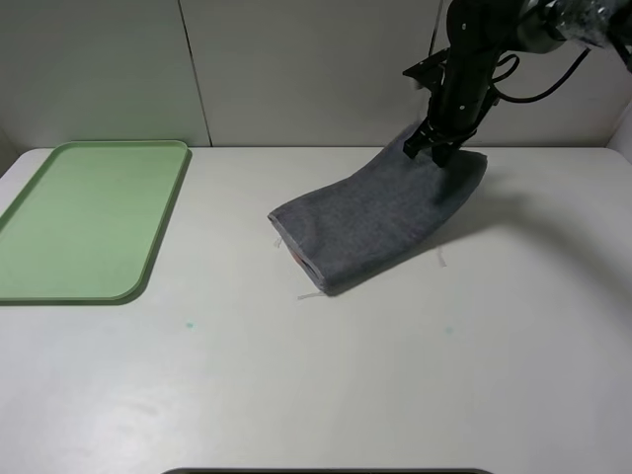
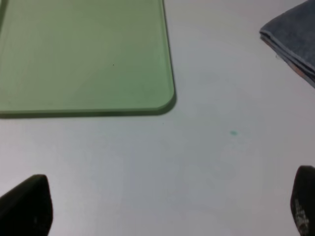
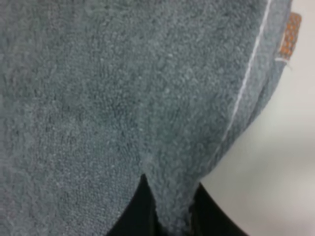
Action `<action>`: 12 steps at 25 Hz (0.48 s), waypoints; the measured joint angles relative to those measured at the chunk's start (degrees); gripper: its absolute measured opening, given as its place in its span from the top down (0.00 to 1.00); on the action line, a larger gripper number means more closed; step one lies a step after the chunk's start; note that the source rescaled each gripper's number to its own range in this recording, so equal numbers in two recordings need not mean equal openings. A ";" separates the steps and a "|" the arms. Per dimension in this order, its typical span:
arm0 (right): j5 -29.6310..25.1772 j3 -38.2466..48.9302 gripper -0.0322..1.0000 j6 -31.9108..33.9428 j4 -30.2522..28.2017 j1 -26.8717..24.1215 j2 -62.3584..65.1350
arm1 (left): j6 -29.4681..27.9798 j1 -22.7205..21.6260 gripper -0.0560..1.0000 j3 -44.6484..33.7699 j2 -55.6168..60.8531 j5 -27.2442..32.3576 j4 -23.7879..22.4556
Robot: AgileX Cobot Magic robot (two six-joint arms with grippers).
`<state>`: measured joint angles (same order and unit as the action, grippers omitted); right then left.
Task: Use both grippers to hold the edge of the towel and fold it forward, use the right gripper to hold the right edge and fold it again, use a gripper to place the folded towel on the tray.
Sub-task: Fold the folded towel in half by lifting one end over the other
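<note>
High camera: I am holding the right end of the folded dark grey terry towel (image 1: 375, 222) above the white desk (image 1: 415, 385), black right hand (image 1: 440, 148) clamped on it, pale green plastic tray (image 1: 164, 219) well apart. Left wrist: left hand (image 2: 165, 209) gaping, empty. Right wrist: pinch looking shallow, risking a slip that undoes the fold.

Nubbly grey terry-cloth towel (image 1: 375, 222), smooth pale-green plastic tray (image 1: 89, 217), matt white table (image 1: 395, 375)

The high camera looks down over the whole table (image 1: 395, 375), with the tray (image 1: 89, 217) at frame left and the towel (image 1: 375, 222) right of centre. The low left wrist camera shares the tray's corner and the towel's end. The right wrist camera sits tight against the towel.
</note>
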<state>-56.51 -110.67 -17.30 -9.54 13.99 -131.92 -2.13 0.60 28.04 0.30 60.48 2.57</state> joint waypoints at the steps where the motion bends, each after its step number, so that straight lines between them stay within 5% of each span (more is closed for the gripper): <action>1: -0.06 0.00 0.89 0.18 -0.62 -0.38 0.30 | 0.00 0.00 0.02 0.00 0.00 0.00 0.00; 12: -0.62 0.00 0.89 0.31 -4.16 -3.98 4.17 | 0.00 0.00 0.02 0.00 0.00 0.00 0.00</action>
<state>-57.13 -110.67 -16.99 -13.69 10.01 -127.76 -2.13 0.60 28.04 0.30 60.48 2.57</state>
